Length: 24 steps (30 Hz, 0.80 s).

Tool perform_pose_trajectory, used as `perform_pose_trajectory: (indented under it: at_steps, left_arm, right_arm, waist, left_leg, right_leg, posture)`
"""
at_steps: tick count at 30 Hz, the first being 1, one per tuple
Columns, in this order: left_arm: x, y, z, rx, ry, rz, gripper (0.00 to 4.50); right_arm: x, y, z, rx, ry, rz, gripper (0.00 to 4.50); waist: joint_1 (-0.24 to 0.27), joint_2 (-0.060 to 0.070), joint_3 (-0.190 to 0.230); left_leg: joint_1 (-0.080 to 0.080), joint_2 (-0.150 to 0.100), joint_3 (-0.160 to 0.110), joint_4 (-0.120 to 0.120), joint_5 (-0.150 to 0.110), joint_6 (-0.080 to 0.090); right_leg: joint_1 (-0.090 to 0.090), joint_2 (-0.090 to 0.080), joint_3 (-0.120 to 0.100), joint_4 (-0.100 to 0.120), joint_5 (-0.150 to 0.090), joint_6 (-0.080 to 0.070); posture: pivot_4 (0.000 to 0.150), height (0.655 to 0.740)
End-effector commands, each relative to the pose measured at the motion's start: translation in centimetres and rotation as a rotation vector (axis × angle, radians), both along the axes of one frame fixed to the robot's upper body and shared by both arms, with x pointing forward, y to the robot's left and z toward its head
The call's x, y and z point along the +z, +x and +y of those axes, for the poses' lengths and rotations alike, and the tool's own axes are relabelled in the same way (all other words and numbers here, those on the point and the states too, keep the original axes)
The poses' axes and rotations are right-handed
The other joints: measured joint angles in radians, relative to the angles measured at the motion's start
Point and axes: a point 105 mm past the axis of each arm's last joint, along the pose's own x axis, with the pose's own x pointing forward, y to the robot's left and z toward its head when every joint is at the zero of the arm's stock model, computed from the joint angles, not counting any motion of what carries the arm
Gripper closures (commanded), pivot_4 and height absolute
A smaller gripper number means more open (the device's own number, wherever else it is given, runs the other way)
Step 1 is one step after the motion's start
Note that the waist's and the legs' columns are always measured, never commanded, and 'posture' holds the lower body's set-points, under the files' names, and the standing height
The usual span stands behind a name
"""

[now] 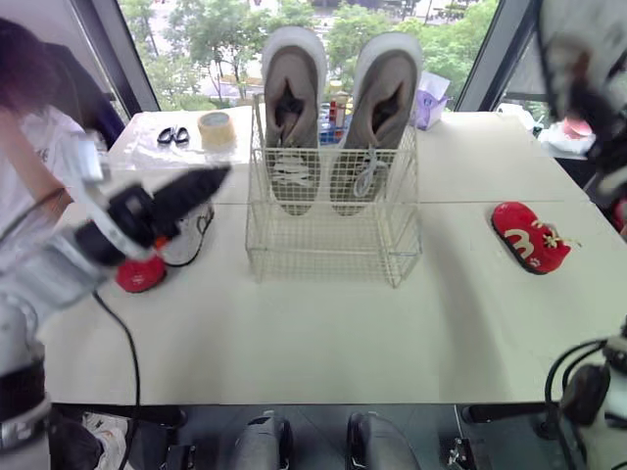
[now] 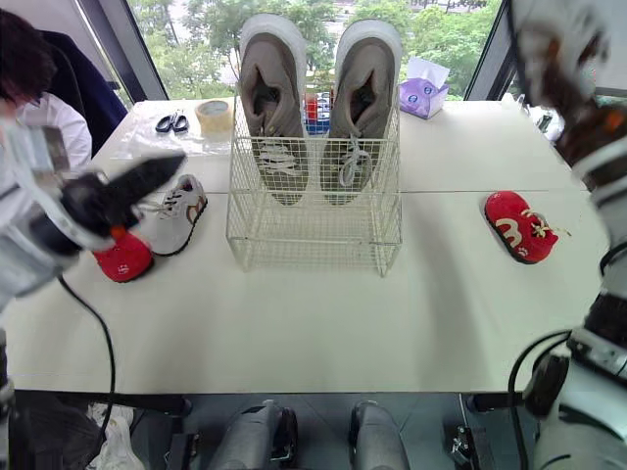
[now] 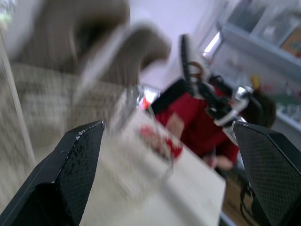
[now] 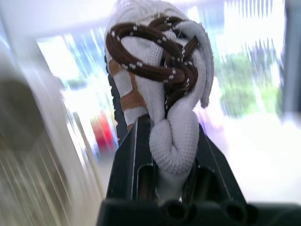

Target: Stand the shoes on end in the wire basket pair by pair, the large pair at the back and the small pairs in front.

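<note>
Left tool [image 1: 211,181], spread wide, near left edge of wire basket [image 1: 328,245]

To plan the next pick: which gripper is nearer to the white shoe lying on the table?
Left. The left gripper is open close by the white shoe, left of the basket. The right gripper is raised far off, beyond the basket, shut on a second shoe.
</note>
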Motion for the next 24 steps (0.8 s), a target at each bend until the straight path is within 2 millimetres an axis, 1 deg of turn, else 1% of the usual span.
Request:
perform_pose_trajectory:
  at_steps: [1, 2, 4, 7, 9, 11, 13, 15, 17, 21, 24]
  left_arm:
    - [3.6, 0.8, 1.4, 0.001, -0.116, -0.064, 0.0]
    - [4.8, 0.9, 1.6, -0.011, -0.134, -0.088, 0.0]
    - [6.8, 0.9, 1.8, -0.035, -0.16, -0.124, 0.0]
    - [8.9, 0.8, 1.4, -0.089, -0.165, -0.165, 0.0]
    - [9.5, 0.6, 0.8, -0.129, -0.137, -0.176, 0.0]
    - [9.7, 0.6, 0.0, -0.164, -0.092, -0.175, 0.0]
    - [9.9, 0.9, -1.2, -0.19, -0.039, -0.175, 0.0]
    - [10.2, 0.9, -1.8, -0.22, -0.018, -0.182, 0.0]
    - [10.5, 1.0, -2.2, -0.245, -0.004, -0.19, 0.0]
    - [11.2, 1.7, -3.6, -0.286, 0.023, -0.218, 0.0]
    - [11.4, 1.8, -4.2, -0.323, 0.041, -0.239, 0.0]
  right_arm:
    - [5.2, -2.5, 3.5, 0.033, -0.142, -0.188, 4.32]
    - [6.2, -2.9, 5.5, 0.031, -0.259, -0.241, 4.32]
    - [7.0, -3.1, 8.4, -0.008, -0.455, -0.327, 4.32]
    - [6.9, -2.6, 11.5, -0.102, -0.741, -0.46, 4.32]
    - [6.6, -2.6, 12.9, -0.126, -0.847, -0.541, 4.32]
    - [6.6, -2.7, 14.1, -0.112, -0.877, -0.612, 4.32]
    - [6.5, -3.1, 15.5, -0.065, -0.9, -0.672, 4.32]
    - [6.1, -3.1, 16.4, -0.042, -0.94, -0.707, 4.32]
    - [5.7, -3.2, 17.1, -0.023, -0.963, -0.728, 4.32]
    - [4.6, -3.6, 18.7, 0.042, -0.994, -0.768, 4.32]
    - [4.1, -3.5, 19.2, 0.055, -1.015, -0.776, 4.32]
  waist:
    - [-0.006, 0.0, 0.0]
    - [-0.008, 0.0, 0.0]
    - [-0.013, -0.001, 0.001]
    - [-0.023, -0.003, 0.002]
    - [-0.026, -0.004, 0.002]
    - [-0.027, -0.005, 0.003]
    - [-0.027, -0.005, 0.003]
    - [-0.027, -0.006, 0.004]
    - [-0.028, -0.006, 0.004]
    - [-0.028, -0.006, 0.004]
    - [-0.03, -0.006, 0.004]
  left_leg:
    - [0.0, 0.0, 0.001, -0.001, 0.0, 0.0]
    - [0.0, -0.001, 0.002, -0.001, 0.0, 0.001]
    - [-0.001, -0.001, 0.004, -0.002, 0.0, 0.0]
    - [0.0, -0.001, 0.004, -0.003, 0.001, -0.001]
    - [0.0, -0.003, 0.004, -0.004, 0.001, -0.002]
    - [0.0, -0.003, 0.004, -0.004, 0.005, -0.008]
    - [0.0, -0.002, 0.004, -0.004, 0.005, -0.009]
    - [0.0, -0.002, 0.004, -0.004, 0.005, -0.009]
    - [0.0, -0.002, 0.004, -0.005, 0.005, -0.009]
    - [0.0, -0.002, 0.004, -0.005, 0.006, -0.01]
    - [0.001, -0.002, 0.004, -0.005, 0.006, -0.01]
  right_leg:
    - [-0.001, 0.0, 0.001, -0.001, 0.001, 0.002]
    - [-0.001, 0.0, 0.001, -0.001, 0.002, 0.004]
    - [-0.003, -0.001, 0.003, -0.001, 0.002, 0.005]
    - [-0.003, 0.0, 0.003, 0.0, 0.001, 0.005]
    - [-0.003, 0.0, 0.003, 0.0, 0.001, 0.006]
    - [-0.003, -0.001, 0.003, 0.0, 0.001, 0.006]
    - [-0.003, -0.001, 0.003, 0.001, 0.001, 0.006]
    - [-0.003, -0.001, 0.002, 0.001, 0.001, 0.006]
    - [-0.003, -0.001, 0.002, 0.001, 0.001, 0.006]
    - [-0.003, -0.001, 0.002, 0.001, 0.001, 0.006]
    - [-0.003, -0.001, 0.002, 0.001, 0.001, 0.006]
  posture:
    - [0.15, 0.74]
    - [0.15, 0.74]
    - [0.15, 0.74]
    - [0.15, 0.74]
    - [0.15, 0.74]
    - [0.15, 0.74]
    - [0.15, 0.74]
    - [0.15, 0.74]
    - [0.15, 0.74]
    - [0.15, 0.74]
    - [0.15, 0.74]
